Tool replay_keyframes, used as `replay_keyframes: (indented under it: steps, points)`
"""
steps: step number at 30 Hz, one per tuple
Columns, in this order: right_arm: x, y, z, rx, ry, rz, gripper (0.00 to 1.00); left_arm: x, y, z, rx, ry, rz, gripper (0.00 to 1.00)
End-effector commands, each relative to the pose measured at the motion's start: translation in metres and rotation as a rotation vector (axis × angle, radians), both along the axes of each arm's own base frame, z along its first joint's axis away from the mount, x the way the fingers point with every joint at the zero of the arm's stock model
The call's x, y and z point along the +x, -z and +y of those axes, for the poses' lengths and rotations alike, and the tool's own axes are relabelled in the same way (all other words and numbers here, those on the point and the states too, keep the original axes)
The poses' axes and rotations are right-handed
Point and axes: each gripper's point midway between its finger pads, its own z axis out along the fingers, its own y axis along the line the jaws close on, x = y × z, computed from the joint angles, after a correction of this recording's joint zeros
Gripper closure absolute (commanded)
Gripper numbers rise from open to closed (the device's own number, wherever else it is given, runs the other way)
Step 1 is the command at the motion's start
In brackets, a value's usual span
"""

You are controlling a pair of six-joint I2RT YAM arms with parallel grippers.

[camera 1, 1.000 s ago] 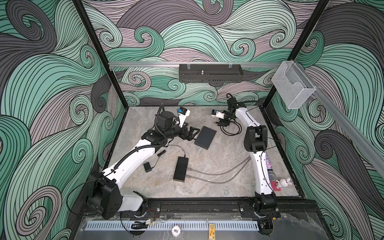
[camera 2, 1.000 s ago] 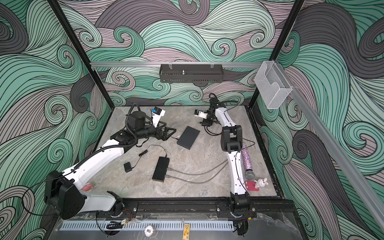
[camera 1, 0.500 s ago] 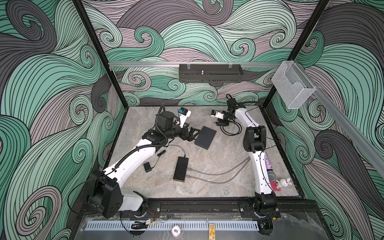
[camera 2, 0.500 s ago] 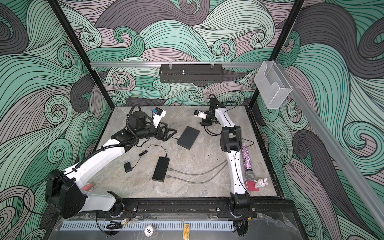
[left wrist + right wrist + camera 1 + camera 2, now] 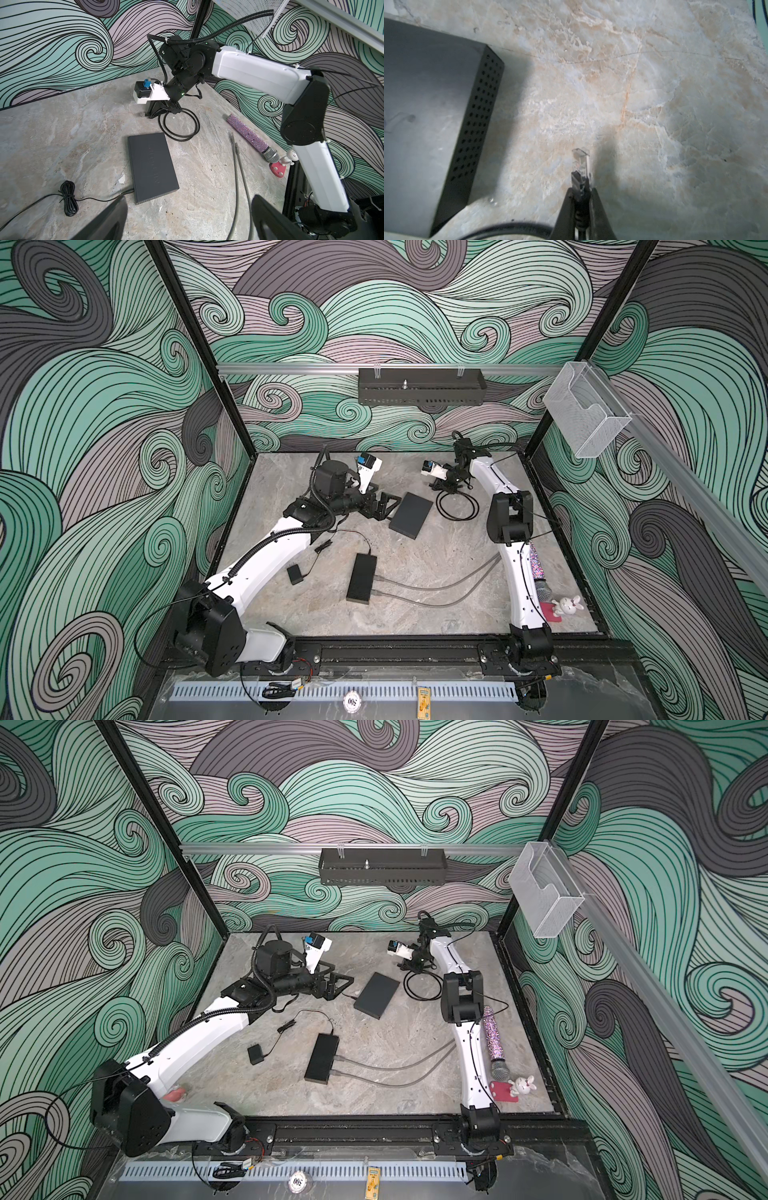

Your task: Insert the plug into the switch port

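Clear plug (image 5: 581,161) is jutting from the right gripper's (image 5: 581,190) clamped jaws, tip free for insertion; left gripper (image 5: 384,508) is gaping.

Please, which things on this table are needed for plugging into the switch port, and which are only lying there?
For the job:
plug, held in the right gripper
narrow black switch box

Only lying there:
flat dark-grey box
glitter microphone
rabbit toy
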Motion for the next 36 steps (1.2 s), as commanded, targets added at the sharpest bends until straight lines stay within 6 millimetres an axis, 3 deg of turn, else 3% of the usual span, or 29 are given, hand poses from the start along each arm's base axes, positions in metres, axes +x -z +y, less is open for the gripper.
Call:
replay_keyframes:
  steps: [1, 5, 9, 13, 15, 18, 24, 31, 36]
  points:
    - [0.000, -0.088, 0.013, -0.032, -0.007, -0.177, 1.00, 0.001, -0.018, 0.004, -0.019, -0.020, -0.057, 0.05]
    - [-0.042, -0.144, 0.026, -0.105, 0.004, -0.325, 1.00, -0.003, -0.029, 0.006, -0.036, -0.024, -0.077, 0.10]
    - [-0.113, -0.202, 0.043, -0.003, 0.046, -0.527, 1.00, -0.016, -0.045, 0.000, -0.087, 0.043, -0.097, 0.21]
    - [-0.177, -0.234, 0.042, 0.183, 0.063, -0.649, 1.00, -0.037, -0.058, -0.008, -0.141, 0.131, -0.091, 0.22]
    - [-0.210, -0.239, 0.039, 0.236, 0.025, -0.696, 1.00, -0.055, -0.060, -0.011, -0.171, 0.204, -0.087, 0.21]
    - [-0.242, -0.251, 0.034, 0.304, 0.000, -0.796, 1.00, -0.075, -0.060, -0.019, -0.221, 0.300, -0.108, 0.21]
    - [-0.272, -0.269, 0.039, 0.306, -0.075, -0.955, 1.00, -0.100, -0.063, -0.050, -0.185, 0.432, -0.127, 0.19]
    - [-0.297, -0.276, 0.055, 0.268, -0.165, -0.986, 1.00, -0.087, -0.033, -0.065, -0.119, 0.381, 0.027, 0.26]
    - [-0.302, -0.268, 0.061, 0.200, -0.166, -0.997, 1.00, -0.080, -0.034, -0.072, -0.130, 0.358, 0.072, 0.42]
